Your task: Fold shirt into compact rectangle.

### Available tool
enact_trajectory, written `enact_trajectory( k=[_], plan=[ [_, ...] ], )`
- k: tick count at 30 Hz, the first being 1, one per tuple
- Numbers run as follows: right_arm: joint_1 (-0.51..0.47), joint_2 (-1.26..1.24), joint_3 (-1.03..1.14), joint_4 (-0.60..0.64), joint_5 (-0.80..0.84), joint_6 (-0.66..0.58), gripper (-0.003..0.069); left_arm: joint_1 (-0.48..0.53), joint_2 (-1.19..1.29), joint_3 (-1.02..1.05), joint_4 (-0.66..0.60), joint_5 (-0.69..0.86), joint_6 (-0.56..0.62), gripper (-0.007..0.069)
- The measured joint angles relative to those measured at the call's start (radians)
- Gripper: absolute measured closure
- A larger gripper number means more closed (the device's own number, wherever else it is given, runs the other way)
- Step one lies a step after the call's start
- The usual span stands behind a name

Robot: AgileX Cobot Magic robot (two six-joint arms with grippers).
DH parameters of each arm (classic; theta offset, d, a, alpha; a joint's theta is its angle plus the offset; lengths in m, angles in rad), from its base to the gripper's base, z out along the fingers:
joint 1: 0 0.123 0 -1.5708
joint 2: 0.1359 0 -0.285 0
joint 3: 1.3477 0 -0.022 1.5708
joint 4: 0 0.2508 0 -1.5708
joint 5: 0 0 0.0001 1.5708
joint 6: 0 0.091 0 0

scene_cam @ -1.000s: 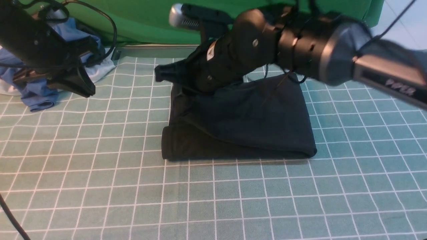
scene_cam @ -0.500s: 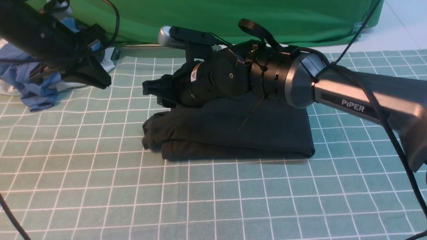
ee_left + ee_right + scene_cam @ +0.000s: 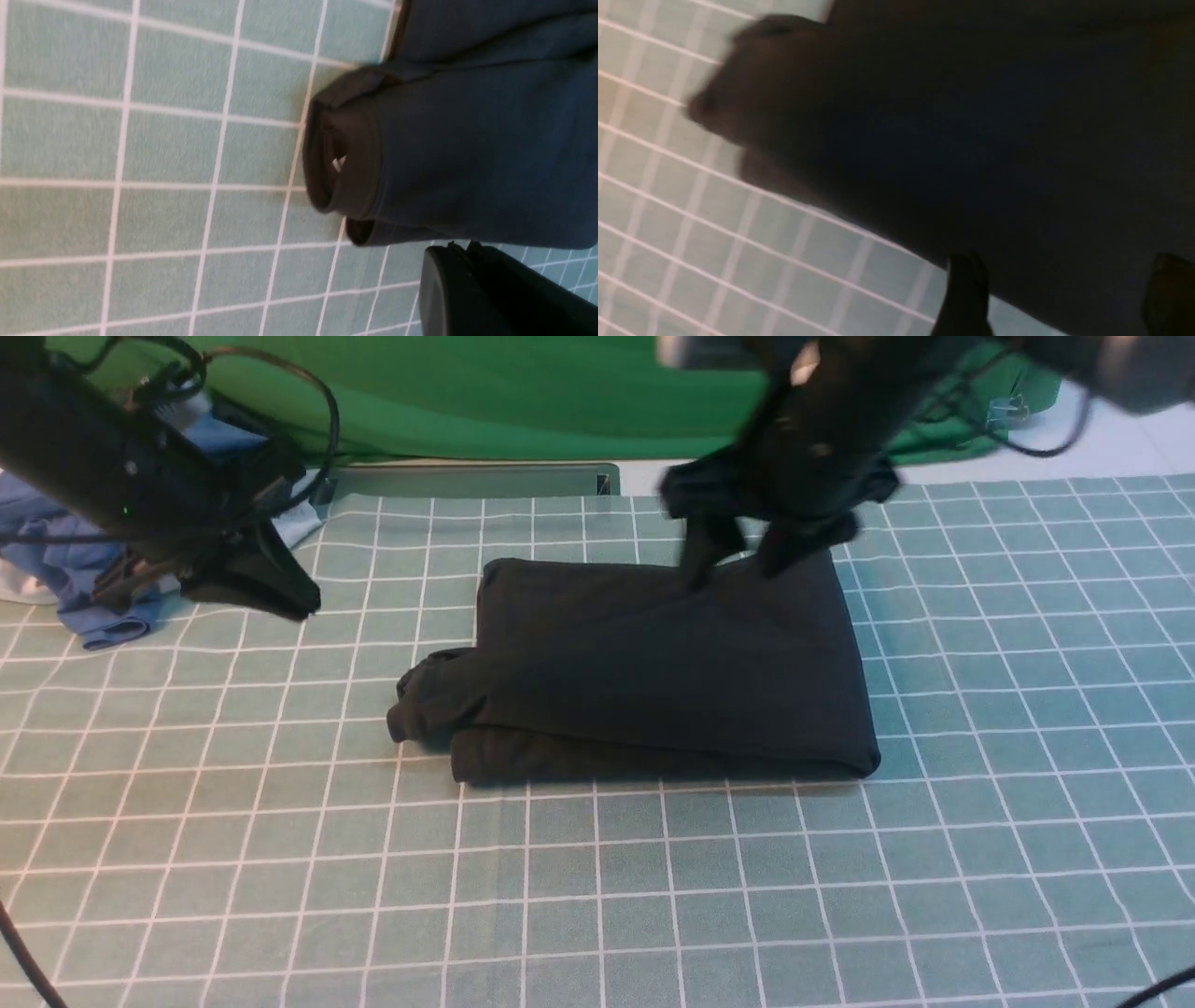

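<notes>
Since the earlier frame the right arm point(image 3: 840, 420) has lifted off the black shirt point(image 3: 653, 672) to the upper right of the frame, and the right fingers point(image 3: 695, 551) now stand wide apart and empty at its far edge. The shirt lies folded in the middle of the checked surface point(image 3: 597, 896), one bunched part sticking out at lower left. The left fingers point(image 3: 266, 590), upper left, are closed on nothing.

Soft, even light; thin shadow beneath the shirt point(image 3: 653, 663); right wrist view dim and motion-blurred.
</notes>
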Motion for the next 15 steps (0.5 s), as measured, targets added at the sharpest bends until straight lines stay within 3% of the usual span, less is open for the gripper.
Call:
enact_trajectory(
  k=[8,15],
  plan=[
    [-0.077,-0.042,0.301,-0.045,-0.038,-0.039,0.0119,-0.002,-0.001,0.088,0.003,0.000,0.007,0.0608],
    [-0.083,-0.032,0.339,-0.055,-0.143,-0.039,0.0081,-0.002,-0.001,0.092,0.003,-0.001,0.007,0.0607]
  ],
)
